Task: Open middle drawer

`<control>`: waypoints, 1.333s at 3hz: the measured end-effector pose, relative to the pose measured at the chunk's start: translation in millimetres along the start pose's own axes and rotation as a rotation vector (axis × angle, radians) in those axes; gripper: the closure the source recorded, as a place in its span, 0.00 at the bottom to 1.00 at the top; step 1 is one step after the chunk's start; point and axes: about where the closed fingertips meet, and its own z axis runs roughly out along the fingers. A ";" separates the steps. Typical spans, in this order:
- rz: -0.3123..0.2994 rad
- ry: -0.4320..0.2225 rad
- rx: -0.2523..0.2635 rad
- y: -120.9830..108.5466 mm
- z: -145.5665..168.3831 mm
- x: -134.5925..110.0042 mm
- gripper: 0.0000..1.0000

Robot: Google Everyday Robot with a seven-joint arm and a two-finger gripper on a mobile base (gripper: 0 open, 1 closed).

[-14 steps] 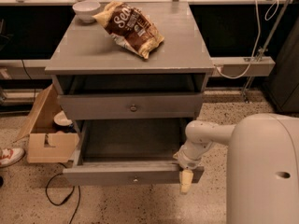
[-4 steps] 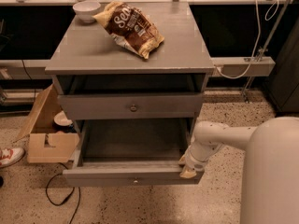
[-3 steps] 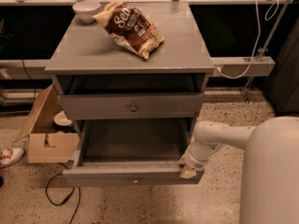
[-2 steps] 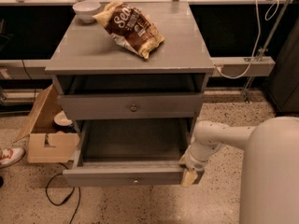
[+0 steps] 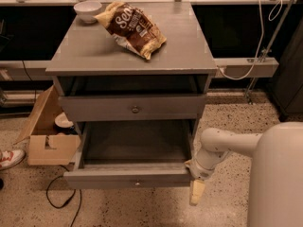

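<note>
We hold our claw point(image 5: 196, 193) low, pointing downward. Just above it sits our rounded white wrist point(image 5: 209, 159), bent sharply. From the wrist our forearm point(image 5: 233, 142) runs up and to the right of the claw, joining our broad white body shell point(image 5: 278, 174), which stands at the claw's right.

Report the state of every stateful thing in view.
middle drawer: pulled out, inside bare.
upper drawer: shut.
bowl: upright on the cabinet top.
chip bag: lying on the cabinet top.
cardboard box: flaps open.
end effector: pointing down at middle drawer's right front corner.
</note>
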 end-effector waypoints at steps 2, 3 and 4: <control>0.029 -0.010 -0.026 8.8 4.5 1.2 0.45; 0.030 -0.010 -0.026 -2.2 -1.8 -1.9 0.84; 0.030 -0.010 -0.026 -9.8 -5.6 -2.4 1.00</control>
